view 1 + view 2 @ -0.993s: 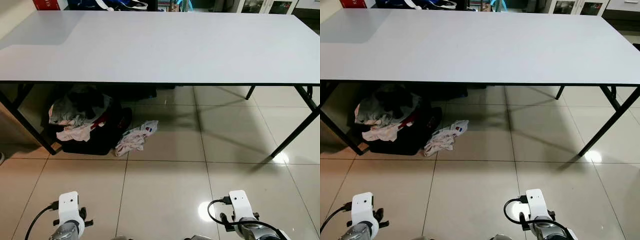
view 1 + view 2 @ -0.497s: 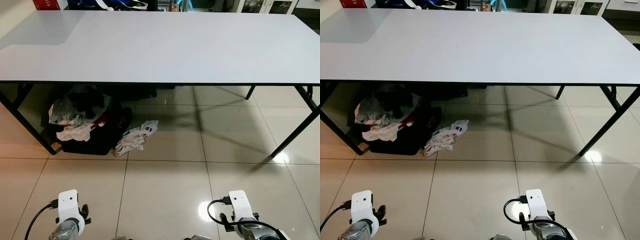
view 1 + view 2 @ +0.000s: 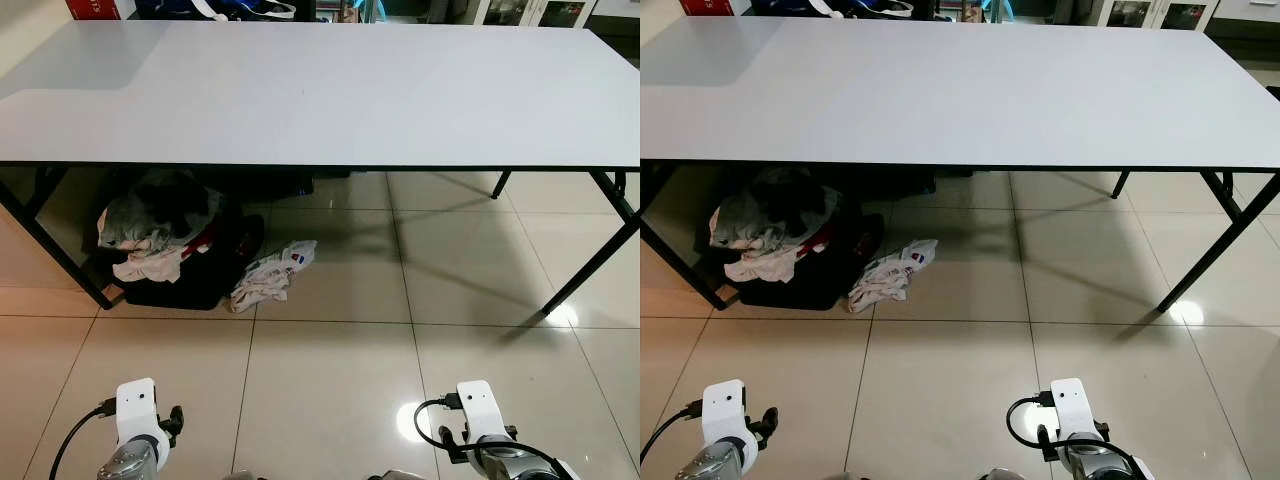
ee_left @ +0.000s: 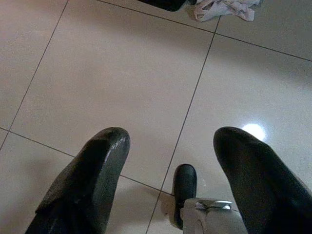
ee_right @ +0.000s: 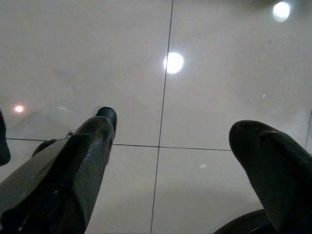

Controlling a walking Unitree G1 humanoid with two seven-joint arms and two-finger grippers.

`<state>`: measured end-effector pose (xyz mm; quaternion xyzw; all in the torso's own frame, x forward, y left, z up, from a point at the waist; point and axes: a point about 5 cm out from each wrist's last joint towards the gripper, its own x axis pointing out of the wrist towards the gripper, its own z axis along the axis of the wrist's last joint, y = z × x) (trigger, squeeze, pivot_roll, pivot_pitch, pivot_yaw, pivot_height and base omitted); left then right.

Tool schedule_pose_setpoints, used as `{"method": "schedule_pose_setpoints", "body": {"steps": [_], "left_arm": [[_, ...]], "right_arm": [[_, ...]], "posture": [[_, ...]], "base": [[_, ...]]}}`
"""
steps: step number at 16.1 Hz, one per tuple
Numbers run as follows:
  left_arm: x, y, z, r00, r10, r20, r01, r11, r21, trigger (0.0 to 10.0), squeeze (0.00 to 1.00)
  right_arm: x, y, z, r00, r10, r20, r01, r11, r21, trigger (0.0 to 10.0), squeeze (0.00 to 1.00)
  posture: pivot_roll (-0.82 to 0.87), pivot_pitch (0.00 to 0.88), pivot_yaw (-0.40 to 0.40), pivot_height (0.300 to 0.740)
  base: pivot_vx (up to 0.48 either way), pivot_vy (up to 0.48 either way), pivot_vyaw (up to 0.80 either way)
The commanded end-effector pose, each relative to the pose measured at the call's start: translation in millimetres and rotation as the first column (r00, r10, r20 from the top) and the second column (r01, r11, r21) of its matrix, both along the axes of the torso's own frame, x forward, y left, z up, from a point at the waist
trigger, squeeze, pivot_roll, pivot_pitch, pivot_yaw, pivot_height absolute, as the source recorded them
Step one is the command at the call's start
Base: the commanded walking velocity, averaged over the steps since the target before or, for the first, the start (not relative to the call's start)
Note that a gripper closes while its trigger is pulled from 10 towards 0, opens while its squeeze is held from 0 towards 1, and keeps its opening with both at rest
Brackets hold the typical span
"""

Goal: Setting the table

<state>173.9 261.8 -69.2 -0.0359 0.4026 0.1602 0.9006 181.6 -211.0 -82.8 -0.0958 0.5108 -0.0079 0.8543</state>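
A long white table [image 3: 330, 95] on black folding legs stands in front of me, its top bare. Both arms hang low at my sides over the tiled floor. My left gripper [image 4: 170, 141] is open, its two black fingers spread above beige tiles with nothing between them. My right gripper [image 5: 180, 141] is open too, pointing down at glossy tiles with lamp glints. The wrists' white camera housings appear at the bottom of the eye views, the left one [image 3: 137, 405] and the right one [image 3: 476, 405].
Under the table's left end sits a dark bag heaped with clothes [image 3: 160, 235], and a crumpled white cloth [image 3: 272, 277] lies on the floor beside it. Slanted black table legs [image 3: 590, 265] stand at the right. Cabinets and clutter line the far side behind the table.
The left wrist has turned slightly and shifted a touch at the bottom of the eye views. The table, the clothes and the right arm are unchanged.
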Motion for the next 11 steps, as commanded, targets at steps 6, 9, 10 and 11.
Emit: {"method": "schedule_pose_setpoints", "body": {"steps": [6, 9, 10, 11], "left_arm": [[1.2, 1.4, 1.1, 1.000, 0.006, 0.006, -0.006, 1.000, 0.004, 10.0, 1.00], [0.8, -3.3, -0.8, 1.000, -0.004, -0.004, 0.004, 1.000, -0.007, 10.0, 1.00], [0.0, -5.4, -2.0, 1.000, -0.008, -0.012, 0.008, 1.000, -0.009, 10.0, 1.00], [-2.2, -8.1, -4.1, 0.999, -0.021, -0.027, 0.020, 1.000, -0.012, 10.0, 0.61]], "right_arm": [[0.6, 0.6, 0.2, 1.000, -0.003, -0.001, 0.003, 1.000, 0.003, 10.0, 0.00], [1.1, -2.0, 0.9, 1.000, -0.009, 0.005, 0.009, 1.000, -0.004, 10.0, 0.00], [1.0, -3.3, 1.1, 1.000, -0.009, 0.005, 0.009, 1.000, -0.009, 10.0, 0.00], [1.4, -4.6, 1.6, 1.000, -0.012, 0.009, 0.013, 1.000, -0.015, 10.0, 0.00]], "posture": [[-0.10, 0.067, 0.001, 0.740], [-0.09, 0.064, -0.006, 0.740], [-0.09, 0.061, -0.009, 0.740], [-0.09, 0.062, -0.009, 0.740]], "base": [[0.000, 0.000, 0.00], [0.000, 0.000, 0.00], [0.000, 0.000, 0.00], [0.000, 0.000, 0.00]]}}
